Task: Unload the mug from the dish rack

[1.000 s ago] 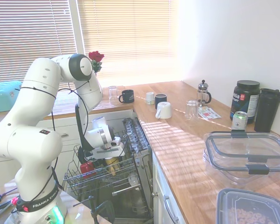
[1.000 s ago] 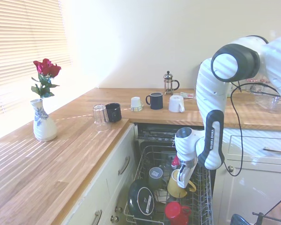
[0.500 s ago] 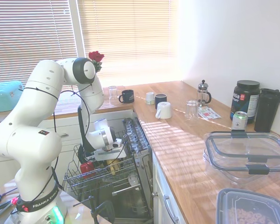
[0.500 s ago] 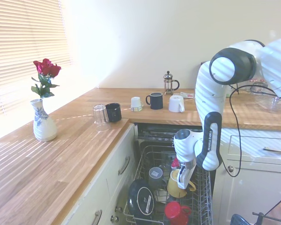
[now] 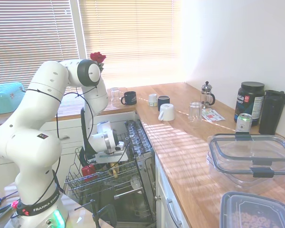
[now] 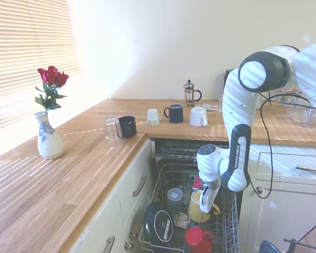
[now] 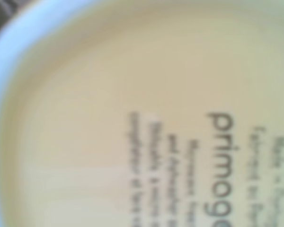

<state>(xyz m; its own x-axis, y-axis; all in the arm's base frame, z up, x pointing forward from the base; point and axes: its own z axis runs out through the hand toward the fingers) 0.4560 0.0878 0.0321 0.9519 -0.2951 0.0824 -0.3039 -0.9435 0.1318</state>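
A: Right under the wrist, what fills the close camera?
B: Pale yellow glaze with sideways print, the underside of the mug [image 7: 132, 113]. It sits upturned in the dish rack [image 6: 229, 224], directly below the gripper [image 6: 204, 203].
A: So the approach is straight down?
B: I judge so. From the second exterior view the gripper points downward with its tip at the mug [image 6: 198, 206], whose handle sticks out to the side away from the grey mug [image 6: 174, 199]. Whether the jaws are spread or closed on the wall, I cannot tell; the wrist body hides them.
A: Neighbours?
B: 1 red cup [image 6: 197, 238] nearer the rack's front, the grey mug just beside. Farther off, the tabletop [image 6: 95, 153] is the likely place to set it.
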